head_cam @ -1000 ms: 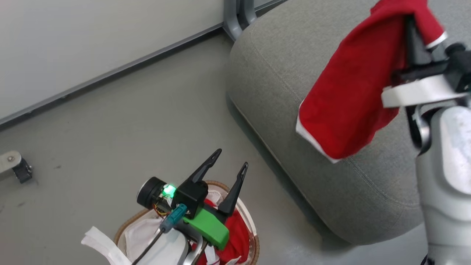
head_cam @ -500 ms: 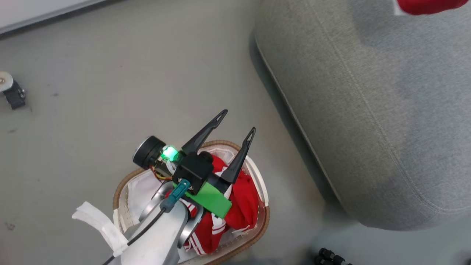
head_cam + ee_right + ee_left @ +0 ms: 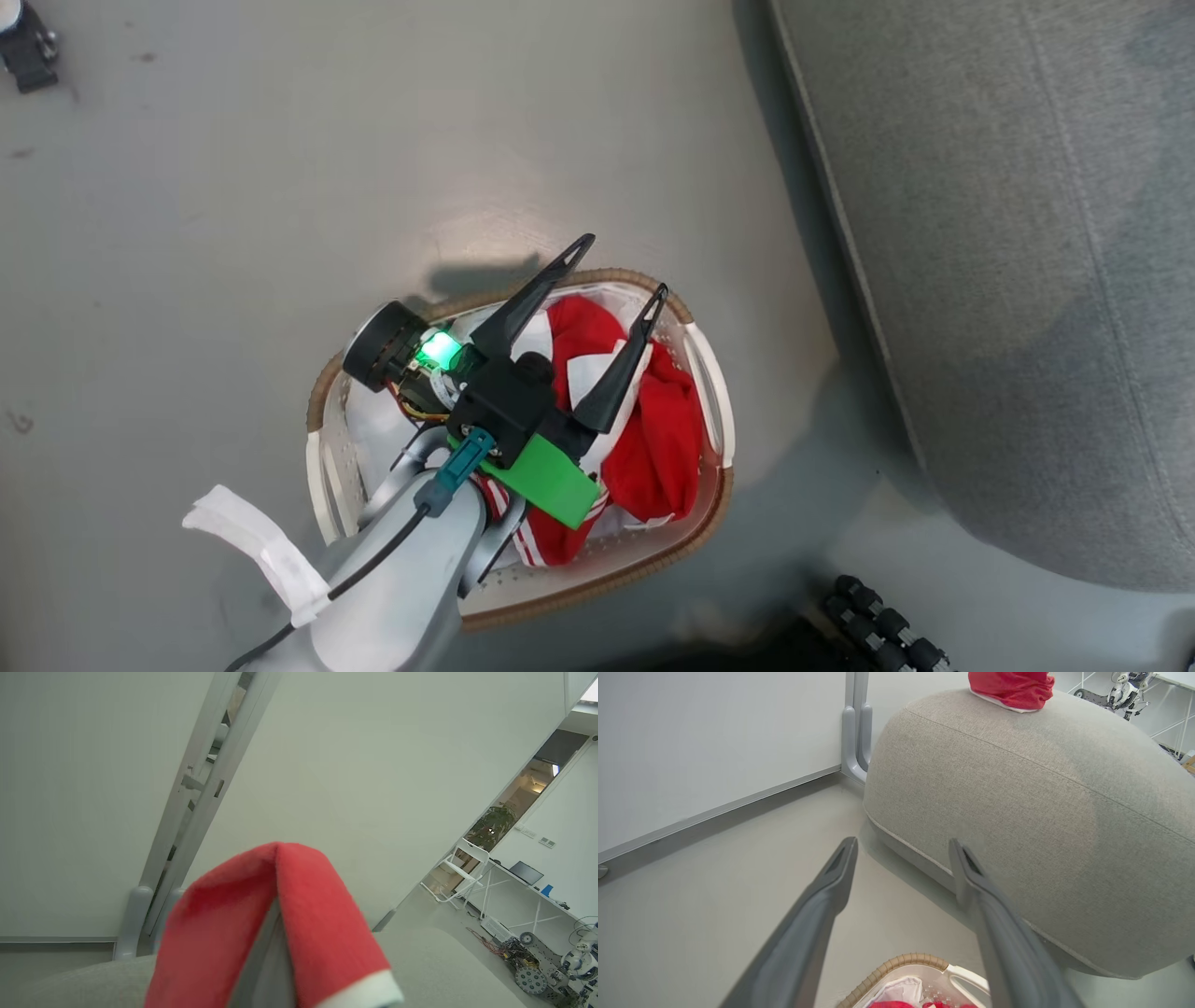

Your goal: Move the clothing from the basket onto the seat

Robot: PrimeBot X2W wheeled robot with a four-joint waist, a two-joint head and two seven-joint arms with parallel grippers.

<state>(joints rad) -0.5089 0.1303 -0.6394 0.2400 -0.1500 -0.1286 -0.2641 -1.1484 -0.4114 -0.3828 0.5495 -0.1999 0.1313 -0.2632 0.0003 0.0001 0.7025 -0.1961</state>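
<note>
The basket (image 3: 714,411), white with a brown woven rim, stands on the floor and holds red clothing (image 3: 663,439) with white stripes. My left gripper (image 3: 625,265) hovers over it, open and empty, with its fingers pointing toward the far rim. The left wrist view shows the same open left gripper (image 3: 902,842), the basket rim (image 3: 901,961) below it and the grey seat (image 3: 1017,812) ahead. Another red garment (image 3: 1013,688) hangs over the seat's top. My right gripper (image 3: 276,868) is shut on that red garment (image 3: 317,924), which drapes over its fingers above the seat (image 3: 444,961).
The seat (image 3: 1008,280) fills the right side, close to the basket. A black castor (image 3: 26,42) sits far left on the floor. A black ribbed part (image 3: 887,625) lies at the bottom right. A white wall with a grey post (image 3: 854,728) stands behind the seat.
The head camera has tilted down, so the basket now sits mid-picture and the right arm with its red garment has left that view. My left gripper stays open over the basket.
</note>
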